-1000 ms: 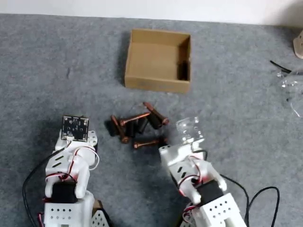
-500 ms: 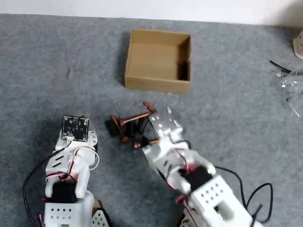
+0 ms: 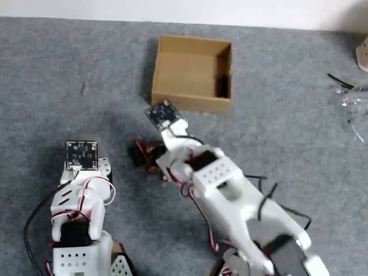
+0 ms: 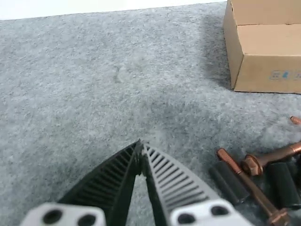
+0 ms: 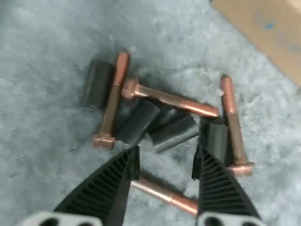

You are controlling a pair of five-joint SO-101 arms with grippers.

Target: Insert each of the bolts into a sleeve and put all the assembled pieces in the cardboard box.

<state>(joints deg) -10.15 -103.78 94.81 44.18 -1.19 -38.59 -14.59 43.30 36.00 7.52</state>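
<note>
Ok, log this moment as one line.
right gripper open above bolts and sleeves | left gripper shut, clear of the parts | cardboard box holds one dark piece

2 units, left arm (image 3: 77, 201) and right arm (image 3: 230, 187): white plastic shells, black servos (image 3: 75, 234), red-and-white wires (image 3: 92, 192), black cables (image 3: 33, 225), perforated panels (image 3: 215, 171), black camera boards (image 3: 80, 154), ribbed black fingers (image 5: 113, 188).
</note>
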